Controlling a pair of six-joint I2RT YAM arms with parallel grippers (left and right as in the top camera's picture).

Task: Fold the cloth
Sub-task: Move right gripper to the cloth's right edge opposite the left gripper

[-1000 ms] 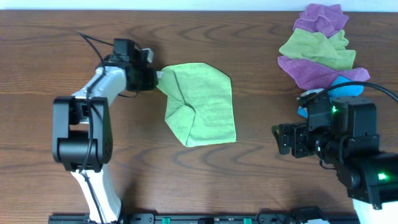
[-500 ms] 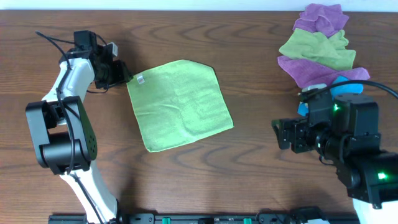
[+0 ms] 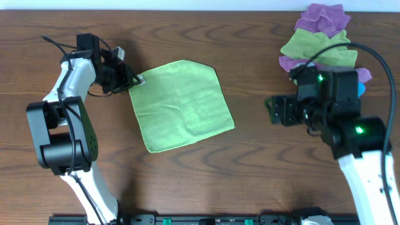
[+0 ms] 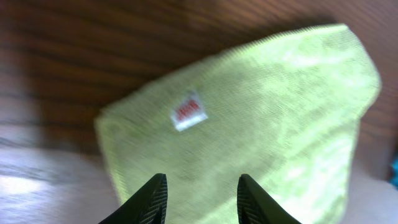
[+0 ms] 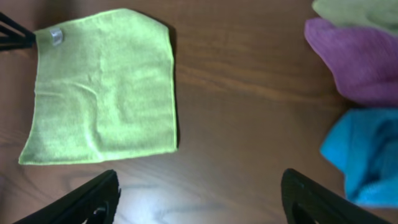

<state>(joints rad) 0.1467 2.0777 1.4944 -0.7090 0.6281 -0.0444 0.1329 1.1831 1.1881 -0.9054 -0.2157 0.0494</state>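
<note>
Desk [image 3: 250,181], dark wood grain. The cloth [image 3: 181,105], lime-green, lies spread flat in a single layer left of centre, roughly square and turned slightly askew. A few shallow creases run across its middle. Its white tag [image 3: 141,80] is at the far-left corner.

Left gripper [image 3: 132,81]: at that tagged corner, tips just at the cloth's edge. The left wrist view is blurred. It shows the two fingers [image 4: 155,196] parted by a modest gap above the cloth [image 4: 261,124], the tag [image 4: 189,112] just ahead of them and nothing pinched between.

Right gripper [image 3: 275,111]: well apart from the cloth on the right side, facing it. The jaws are spread wide and hold nothing, with bare desk between them.

Right rear corner: a heap of other cloths, purple cloth [image 3: 322,14], olive-green cloth [image 3: 315,49], blue cloth [image 5: 367,155]. The right arm partly covers the heap from above.
</note>
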